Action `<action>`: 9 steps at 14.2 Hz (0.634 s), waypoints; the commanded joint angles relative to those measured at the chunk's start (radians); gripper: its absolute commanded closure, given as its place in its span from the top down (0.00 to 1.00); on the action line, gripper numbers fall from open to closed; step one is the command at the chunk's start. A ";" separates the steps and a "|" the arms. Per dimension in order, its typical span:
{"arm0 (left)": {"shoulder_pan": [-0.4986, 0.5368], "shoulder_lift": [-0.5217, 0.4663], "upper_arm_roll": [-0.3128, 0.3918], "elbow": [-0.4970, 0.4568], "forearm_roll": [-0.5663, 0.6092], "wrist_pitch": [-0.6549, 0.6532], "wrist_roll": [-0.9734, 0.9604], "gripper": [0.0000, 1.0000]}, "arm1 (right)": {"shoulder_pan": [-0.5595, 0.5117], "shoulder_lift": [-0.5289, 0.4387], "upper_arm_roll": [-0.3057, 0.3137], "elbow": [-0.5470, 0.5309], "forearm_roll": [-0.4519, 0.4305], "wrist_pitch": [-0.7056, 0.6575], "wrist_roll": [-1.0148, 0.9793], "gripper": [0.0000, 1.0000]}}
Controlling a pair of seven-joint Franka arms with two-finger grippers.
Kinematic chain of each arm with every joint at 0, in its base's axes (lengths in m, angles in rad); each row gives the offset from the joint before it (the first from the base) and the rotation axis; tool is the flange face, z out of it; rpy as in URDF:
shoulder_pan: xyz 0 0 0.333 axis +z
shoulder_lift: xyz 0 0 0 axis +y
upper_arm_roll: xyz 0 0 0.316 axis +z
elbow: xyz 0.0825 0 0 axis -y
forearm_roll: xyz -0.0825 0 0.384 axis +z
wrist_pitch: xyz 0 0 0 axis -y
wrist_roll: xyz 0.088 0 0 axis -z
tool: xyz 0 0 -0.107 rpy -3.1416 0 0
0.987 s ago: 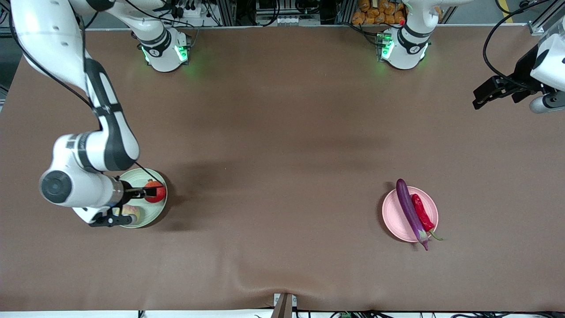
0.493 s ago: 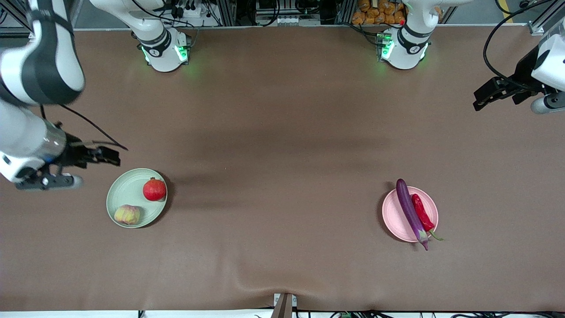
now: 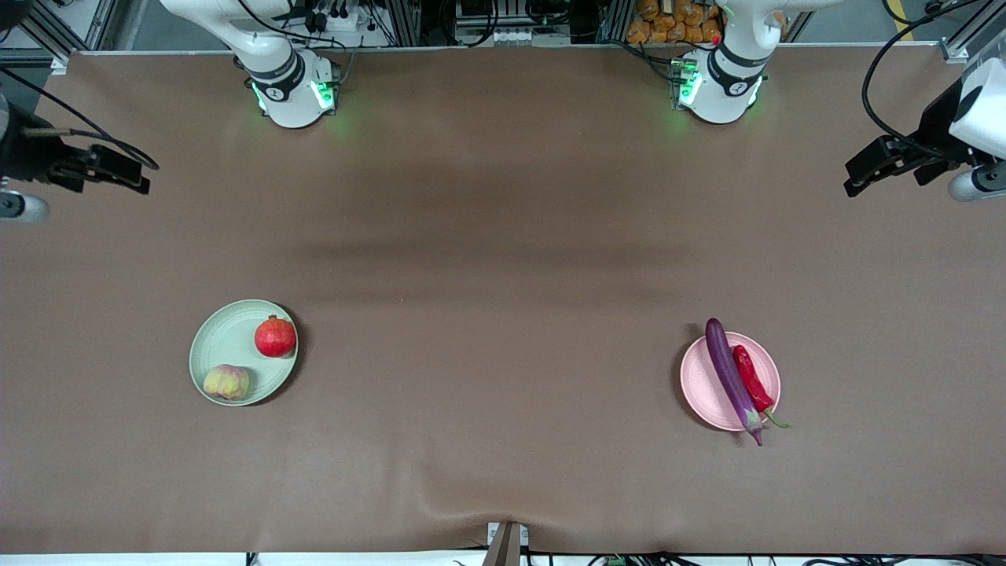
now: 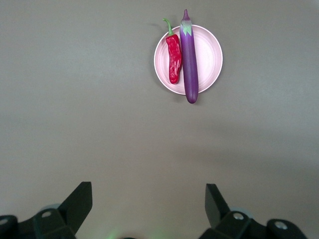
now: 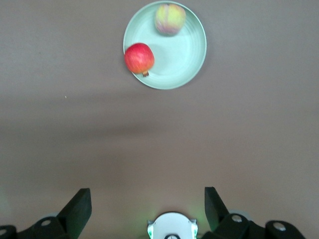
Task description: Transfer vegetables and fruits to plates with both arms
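Note:
A red pomegranate (image 3: 275,337) and a yellowish-pink peach (image 3: 226,382) lie on the pale green plate (image 3: 224,342) toward the right arm's end of the table. The purple eggplant (image 3: 729,376) and red chili pepper (image 3: 752,379) lie side by side on the pale pink plate (image 3: 699,377) toward the left arm's end. My right gripper (image 3: 118,174) hangs open and empty high over the table's edge at its own end. My left gripper (image 3: 864,174) hangs open and empty over the other end. The wrist views show each plate (image 5: 187,50) (image 4: 209,55) far below the open fingers.
Both arm bases (image 3: 292,86) (image 3: 717,82) stand along the table edge farthest from the front camera. The brown table cover (image 3: 503,299) has a small ridge at its nearest edge, by a bracket (image 3: 506,542).
My right gripper rose off the pomegranate on the green plate and swung away to the table's end. The left arm has barely moved. The produce has stayed put.

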 commanded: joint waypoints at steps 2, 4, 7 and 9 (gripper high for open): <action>0.000 -0.005 0.004 0.015 -0.015 -0.011 0.022 1.00 | -0.014 -0.002 0.003 0.044 0.013 -0.066 0.054 1.00; -0.002 0.020 0.006 0.054 -0.013 -0.011 0.021 1.00 | -0.013 -0.003 -0.001 0.046 0.013 -0.062 0.052 1.00; -0.002 0.033 0.006 0.075 -0.010 -0.011 0.019 1.00 | -0.014 -0.003 0.003 0.046 0.025 -0.055 0.054 1.00; -0.003 0.031 0.006 0.075 -0.010 -0.014 0.018 1.00 | -0.011 -0.003 0.006 0.043 0.025 -0.039 0.054 1.00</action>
